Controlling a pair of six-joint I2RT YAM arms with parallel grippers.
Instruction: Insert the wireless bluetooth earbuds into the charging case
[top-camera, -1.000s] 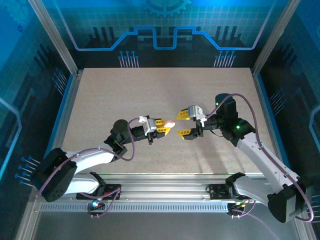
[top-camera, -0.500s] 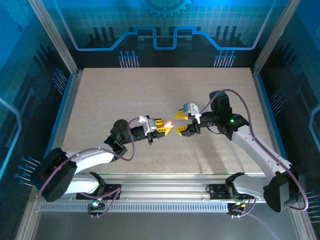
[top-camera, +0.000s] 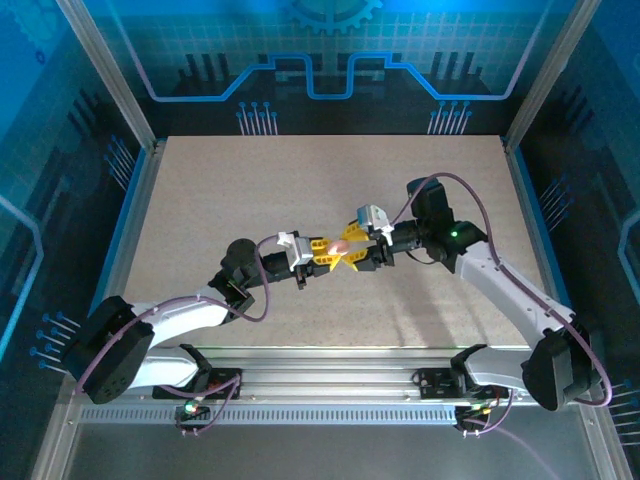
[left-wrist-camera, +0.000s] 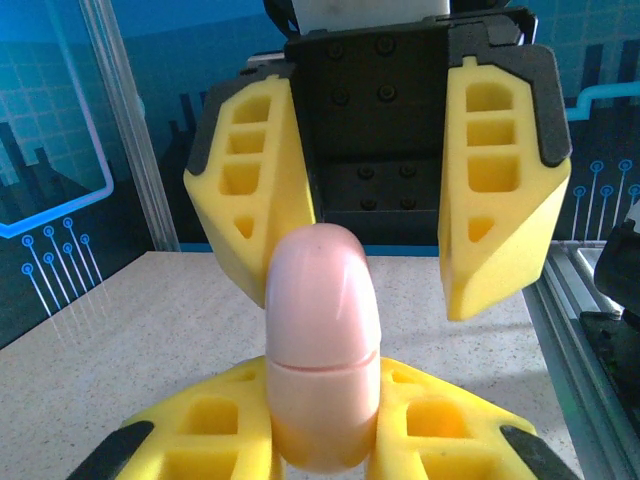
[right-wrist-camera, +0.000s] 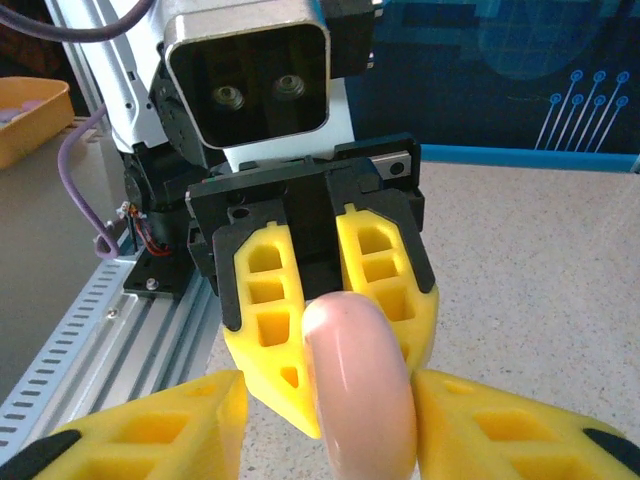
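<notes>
The charging case (top-camera: 340, 245) is a pale pink rounded puck, closed, with its seam showing across the middle (left-wrist-camera: 322, 340). It is held above the middle of the table. My left gripper (top-camera: 331, 253) is shut on its lower half (left-wrist-camera: 322, 405). My right gripper (top-camera: 353, 247) faces it from the right, open, with its yellow fingers (left-wrist-camera: 497, 190) to either side of the case's upper half. In the right wrist view the case (right-wrist-camera: 360, 390) stands between my spread right gripper (right-wrist-camera: 328, 400); the right finger is close against it and the left finger stands apart. The earbuds are out of view.
The speckled beige table (top-camera: 250, 190) spreads out under both arms. An aluminium rail (top-camera: 330, 385) runs along the near edge, with metal posts and blue walls around the table. A yellow tray (right-wrist-camera: 25, 115) sits off the table beyond the rail.
My right gripper has moved left toward the left gripper and now straddles the pink case. The left arm and the case have stayed where they were.
</notes>
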